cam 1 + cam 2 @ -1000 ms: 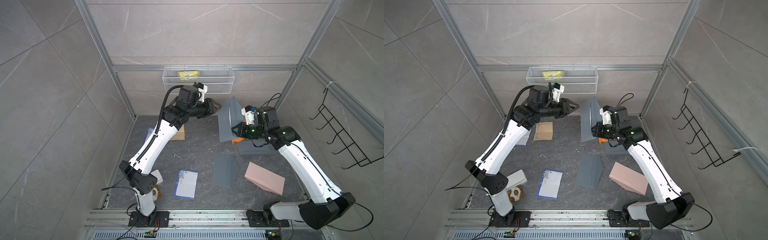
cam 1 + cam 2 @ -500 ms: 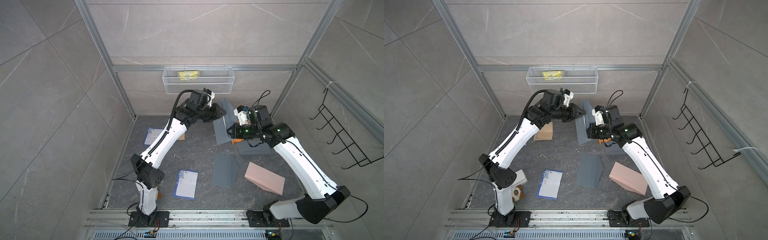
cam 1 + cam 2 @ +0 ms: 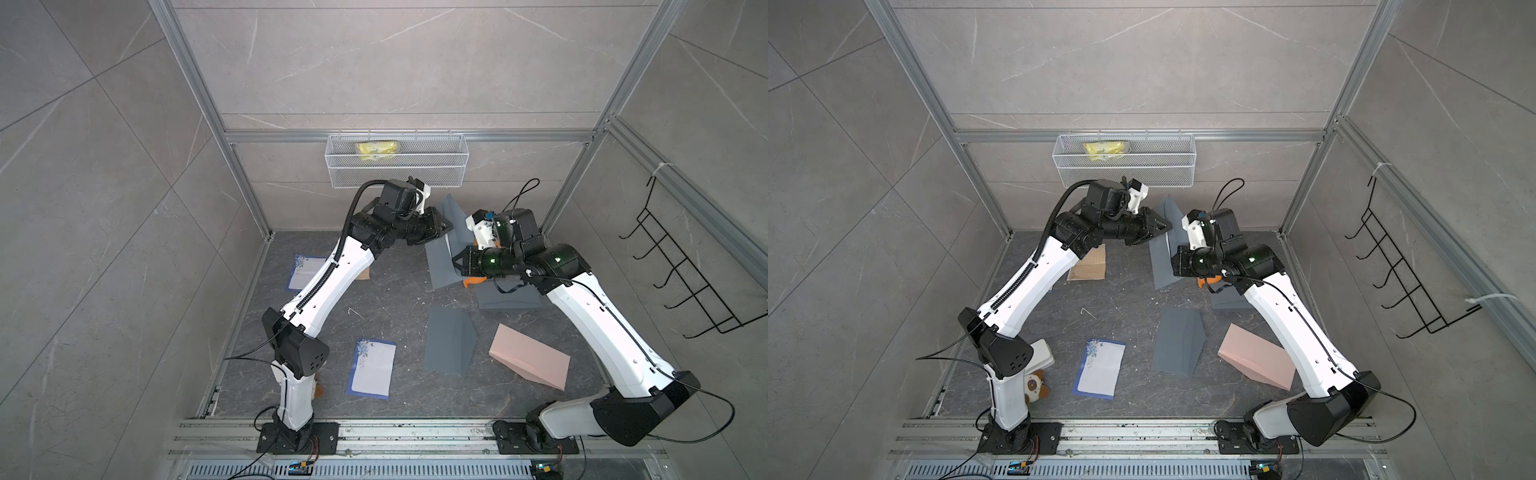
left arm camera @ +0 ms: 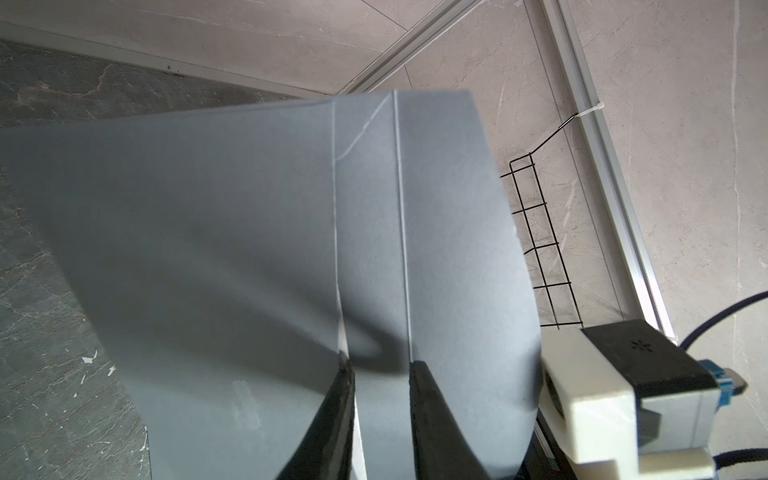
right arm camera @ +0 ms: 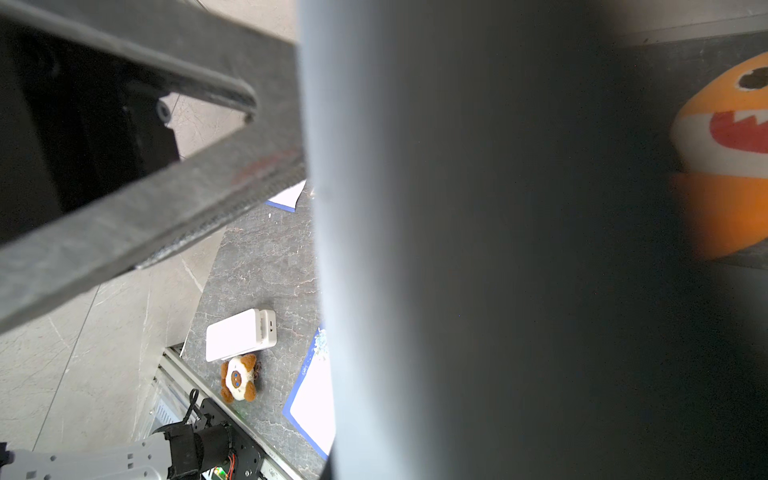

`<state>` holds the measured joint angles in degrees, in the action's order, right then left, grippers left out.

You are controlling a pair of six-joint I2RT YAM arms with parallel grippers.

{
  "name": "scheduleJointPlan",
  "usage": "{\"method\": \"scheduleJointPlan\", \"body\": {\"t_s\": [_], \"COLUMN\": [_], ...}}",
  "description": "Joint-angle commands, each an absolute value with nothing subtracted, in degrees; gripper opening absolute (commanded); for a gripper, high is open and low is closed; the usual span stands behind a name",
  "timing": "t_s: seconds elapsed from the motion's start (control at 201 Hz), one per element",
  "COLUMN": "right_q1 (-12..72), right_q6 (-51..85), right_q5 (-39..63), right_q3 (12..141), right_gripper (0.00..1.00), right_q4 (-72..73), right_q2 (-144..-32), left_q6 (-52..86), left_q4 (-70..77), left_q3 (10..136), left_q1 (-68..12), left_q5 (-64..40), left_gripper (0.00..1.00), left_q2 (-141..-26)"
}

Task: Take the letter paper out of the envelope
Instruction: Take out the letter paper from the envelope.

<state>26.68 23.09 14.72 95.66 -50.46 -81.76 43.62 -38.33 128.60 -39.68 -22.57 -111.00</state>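
where the arms meet: at the far middle, lifted off the floor, the grey envelope (image 3: pixel 441 259) stands tilted on edge between the two grippers in both top views.
right gripper (image 3: pixel 458 266): clamped tight on the grey envelope's lower right edge; the grey sheet fills most of its wrist view.
left gripper (image 4: pixel 380 370): reaches in from the left at the envelope's upper part. its dark fingers (image 4: pixel 336 415) stand narrowly apart with a strip of grey paper between them; whether they pinch it i cannot tell.
letter paper (image 4: pixel 343 332): only a thin white edge shows, beside one left finger; the rest is hidden in the envelope.
floor, near: a blue-bordered sheet (image 3: pixel 372 368) lies flat, a second grey envelope (image 3: pixel 449 340) to its right, a pink envelope (image 3: pixel 530 361) further right.
floor, left: another bordered sheet (image 3: pixel 305 272) lies partly under the left arm, a brown envelope (image 3: pixel 1090 266) just beside it.
under the right arm: a third grey envelope (image 3: pixel 507 297) and an orange plush toy (image 5: pixel 727 166).
back wall: a wire basket (image 3: pixel 415 174) holds a yellow packet (image 3: pixel 376 149).
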Motion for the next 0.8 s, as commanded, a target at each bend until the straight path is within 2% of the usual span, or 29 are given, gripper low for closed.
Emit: {"method": "scheduleJointPlan", "body": {"t_s": [0.0,0.791], "right_q1": [27.12,27.2], "right_q6": [22.59,22.24], "right_q5": [14.04,13.45], "right_q3": [97.12,97.72], "right_gripper": [0.0,0.0], "right_q4": [-51.88,-52.35], "right_q2": [-81.56,-81.19], "left_q6": [42.87,40.11], "left_q4": [-38.86,-44.11], "left_q3": [130.78,130.31], "left_q1": [-40.41,-41.35], "left_q5": [-23.38,-19.37], "left_gripper": [0.27,0.27], "left_q2": [-111.35,-111.56]}}
